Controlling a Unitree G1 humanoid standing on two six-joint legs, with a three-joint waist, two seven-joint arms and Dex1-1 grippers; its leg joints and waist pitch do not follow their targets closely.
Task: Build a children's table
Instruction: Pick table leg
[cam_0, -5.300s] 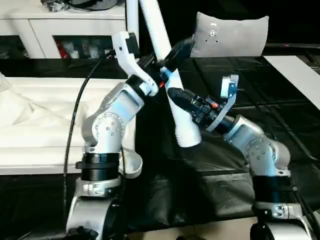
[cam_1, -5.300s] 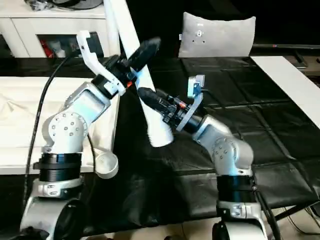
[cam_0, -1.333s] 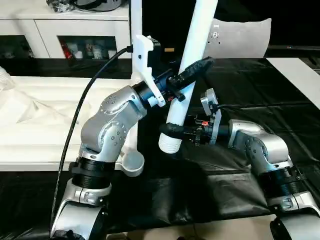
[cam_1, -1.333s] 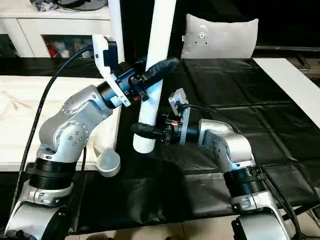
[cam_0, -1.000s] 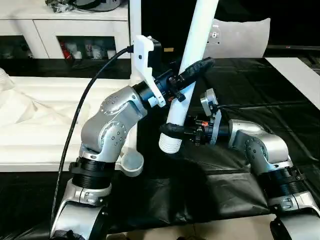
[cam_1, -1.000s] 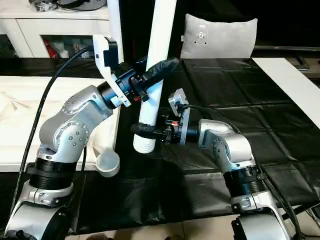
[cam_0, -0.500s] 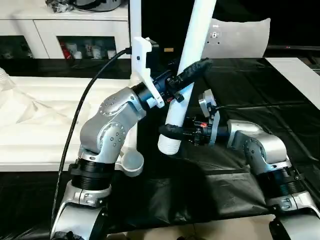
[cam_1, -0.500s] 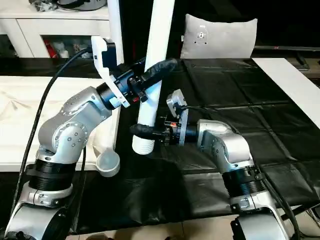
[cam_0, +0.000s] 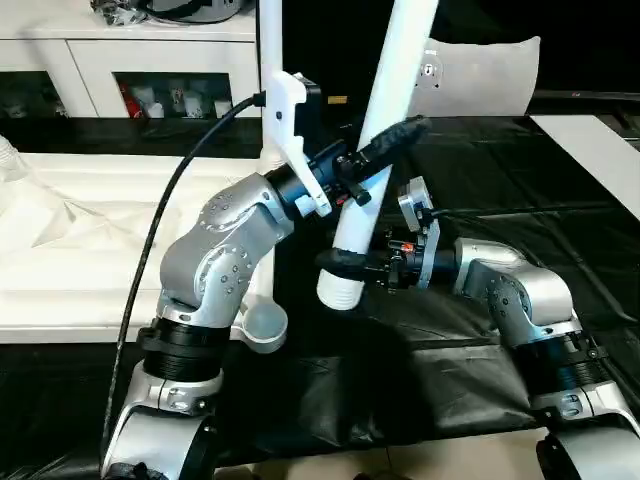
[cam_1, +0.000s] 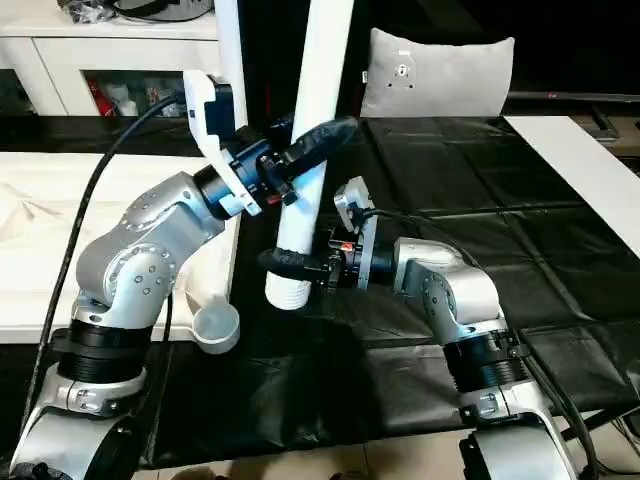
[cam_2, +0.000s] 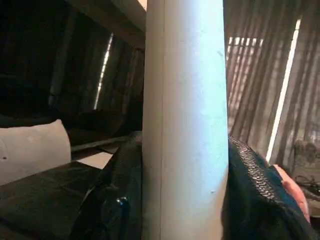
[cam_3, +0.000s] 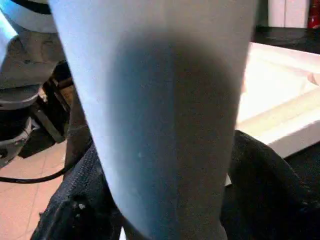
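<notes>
Both grippers are clenched on the white tube leg (cam_0: 372, 165), left gripper (cam_0: 385, 140) high, right gripper (cam_0: 340, 260) near its ribbed foot, holding it nearly upright just above the black surface (cam_0: 520, 190). The tabletop (cam_0: 90, 250) lies to the left. If the two arms pull unevenly, the smooth tube could slip or swing past the corner socket (cam_0: 262, 326).

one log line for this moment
left tool: shut on tube leg | right tool: shut on tube leg, lower | leg: tilted, above black mat, beside tabletop

Surface: black sheet (cam_0: 520, 190) spread wide, creased in squares | On it, left: white tabletop (cam_0: 90, 250) lying flat — round corner socket (cam_0: 262, 326) at its near edge | Far side: grey cushion (cam_0: 480, 75) | Right edge: white board (cam_0: 600, 150) — partly seen
</notes>
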